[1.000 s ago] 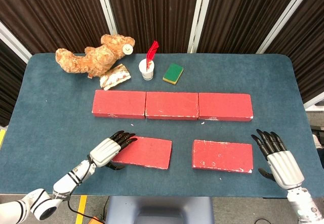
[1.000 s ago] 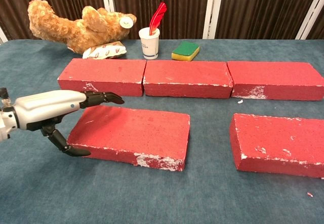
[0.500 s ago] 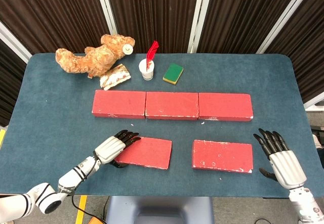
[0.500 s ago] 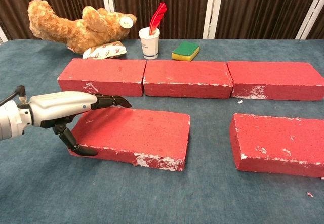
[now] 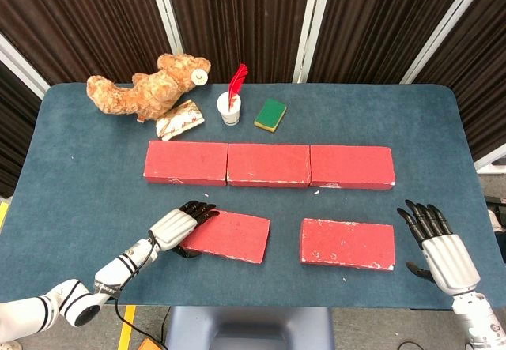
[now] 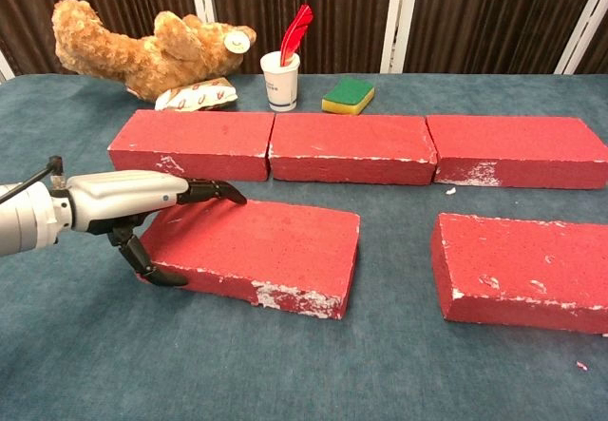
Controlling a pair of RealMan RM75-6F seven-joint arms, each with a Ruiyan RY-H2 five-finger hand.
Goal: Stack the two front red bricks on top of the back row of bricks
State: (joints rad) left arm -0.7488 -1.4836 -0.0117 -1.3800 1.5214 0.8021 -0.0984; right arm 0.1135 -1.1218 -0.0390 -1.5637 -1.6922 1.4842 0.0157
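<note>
The back row of three red bricks (image 5: 269,165) (image 6: 351,145) lies end to end across the table's middle. The front left brick (image 5: 231,237) (image 6: 266,248) lies in front of it. My left hand (image 5: 175,227) (image 6: 128,200) grips this brick's left end, with fingers over the top and the thumb against the near side. That end looks slightly raised. The front right brick (image 5: 348,244) (image 6: 522,269) lies flat. My right hand (image 5: 439,249) hovers open just to its right, apart from it, and shows only in the head view.
Behind the back row are a teddy bear (image 5: 146,85), a printed packet (image 5: 179,119), a white cup holding a red feather (image 5: 229,107) and a green sponge (image 5: 270,114). The table's front edge (image 5: 261,306) runs close below the front bricks.
My left hand has slid further onto the front left brick's left end and closed on it; the brick has shifted slightly right and tipped up. My right hand drifted slightly right.
</note>
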